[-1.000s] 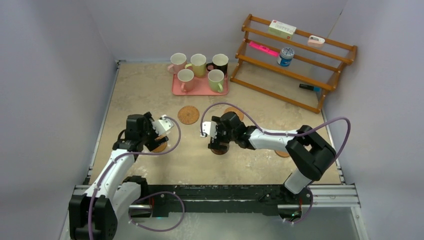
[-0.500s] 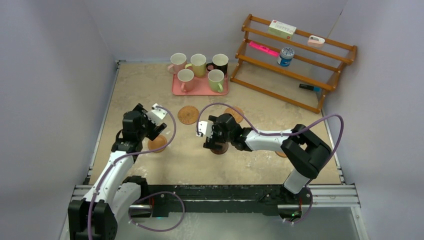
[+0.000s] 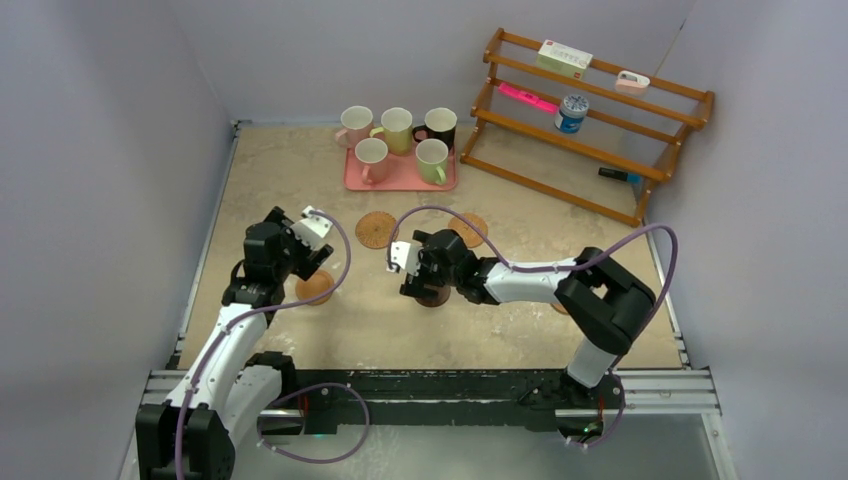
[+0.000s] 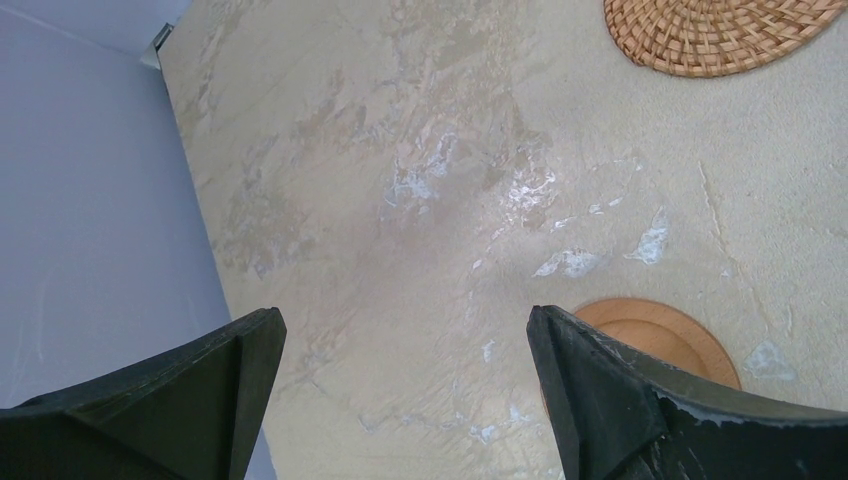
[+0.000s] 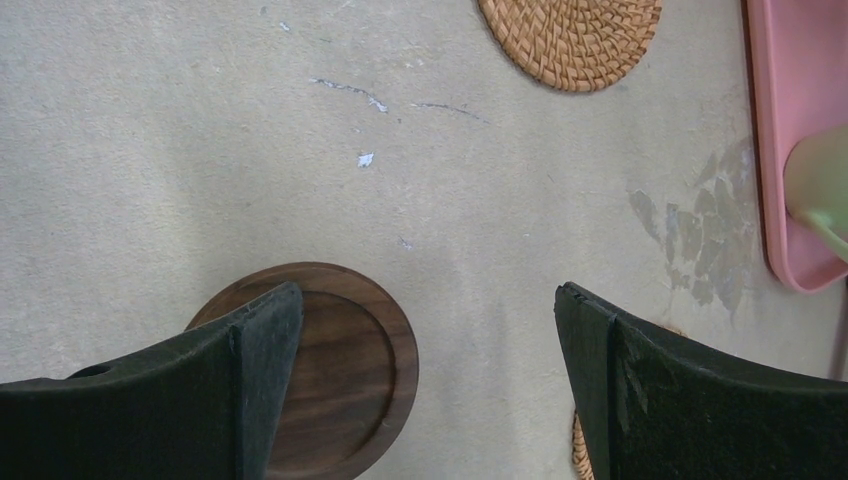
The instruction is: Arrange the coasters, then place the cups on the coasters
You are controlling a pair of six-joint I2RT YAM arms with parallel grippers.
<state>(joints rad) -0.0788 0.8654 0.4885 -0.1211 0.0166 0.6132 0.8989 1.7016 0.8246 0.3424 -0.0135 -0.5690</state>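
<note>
Five cups stand on the pink tray (image 3: 400, 181) at the back: pink (image 3: 355, 123), pale yellow (image 3: 396, 126), black (image 3: 440, 124), pink (image 3: 371, 156) and green (image 3: 432, 158). Coasters lie apart on the table: a woven one (image 3: 376, 229), a second woven one (image 3: 470, 228), a smooth tan one (image 3: 315, 287) and a dark brown one (image 3: 432, 296). My left gripper (image 3: 308, 258) hovers open just beyond the tan coaster (image 4: 650, 335), holding nothing. My right gripper (image 3: 410, 280) is open above the dark coaster (image 5: 340, 370), its left finger over it.
A wooden rack (image 3: 590, 120) with small items and a blue-and-white can (image 3: 571, 112) stands at the back right. Another tan coaster (image 3: 562, 308) peeks out under my right arm. Grey walls enclose the table on both sides.
My left gripper has lifted and moved slightly toward the back of the table, uncovering the tan coaster. My right gripper has shifted a little left over the dark coaster. Both stayed open.
</note>
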